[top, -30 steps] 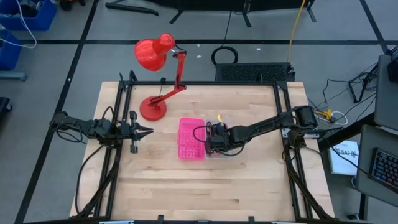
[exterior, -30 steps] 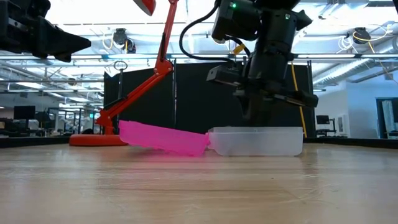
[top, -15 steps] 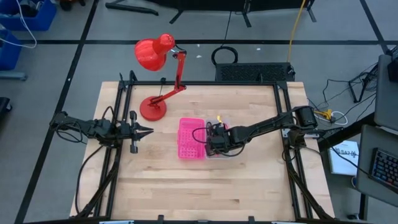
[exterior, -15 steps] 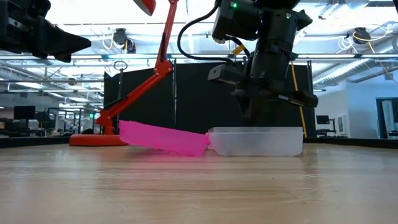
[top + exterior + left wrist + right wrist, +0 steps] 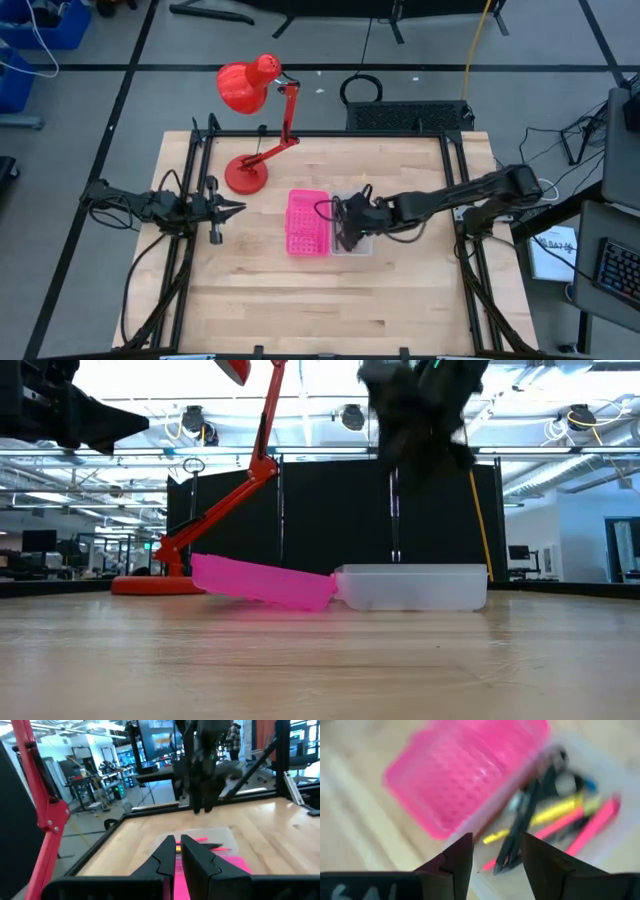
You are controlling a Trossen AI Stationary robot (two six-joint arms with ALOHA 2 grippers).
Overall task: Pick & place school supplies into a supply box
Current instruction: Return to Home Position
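The table has a light wooden top made of narrow boards, and a black metal frame runs along its far edge and down its left and right sides. In the far left part stands the round base of a red desk lamp. Near the middle lies the open supply box, well apart from the lamp base, with its clear tray half flat on the wood at the right and its pink half at the left, slanted with the left edge higher.
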